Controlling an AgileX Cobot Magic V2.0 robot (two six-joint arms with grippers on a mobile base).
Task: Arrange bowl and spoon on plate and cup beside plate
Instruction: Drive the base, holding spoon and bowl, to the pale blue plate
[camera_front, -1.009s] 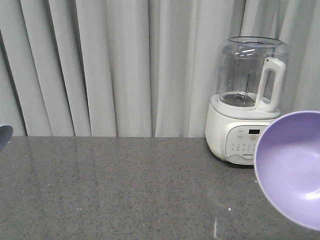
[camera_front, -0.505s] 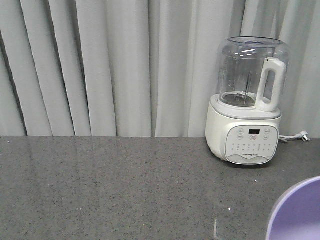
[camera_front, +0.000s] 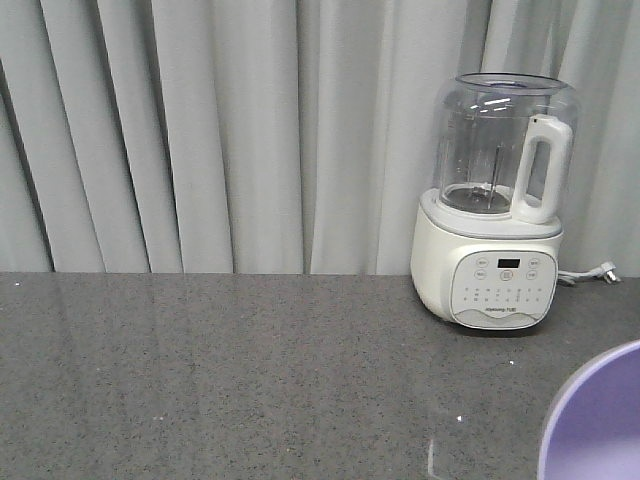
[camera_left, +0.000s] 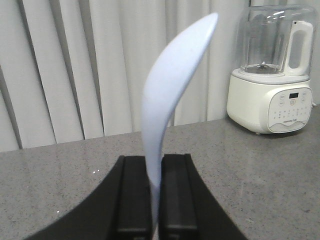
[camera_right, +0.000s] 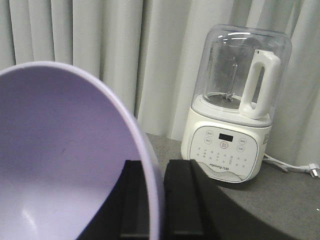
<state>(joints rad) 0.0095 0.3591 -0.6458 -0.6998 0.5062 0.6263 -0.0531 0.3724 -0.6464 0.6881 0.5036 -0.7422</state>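
Pale-blue spoon (camera_left: 165, 100) is pinched upright by the left pincer (camera_left: 155, 167); matte lavender bowl (camera_right: 60, 165) is clamped at its rim by the right pincer (camera_right: 159, 172).

1. In the front view only a small piece of the bowl (camera_front: 600, 425) shows. The picture's bottom and right edges cut off the rest.
2. In the right wrist view the left and bottom edges cut the bowl too. One finger of the right end effector (camera_right: 159, 170) covers part of the bowl.
3. The low end of the spoon (camera_left: 165, 100) is hidden between the fingers of the left end effector (camera_left: 155, 165).
4. The marks on the blender (camera_front: 495, 250) buttons are too small to read.
5. The plug of the cord (camera_right: 295, 167) is cut by the right edge of the right wrist view.
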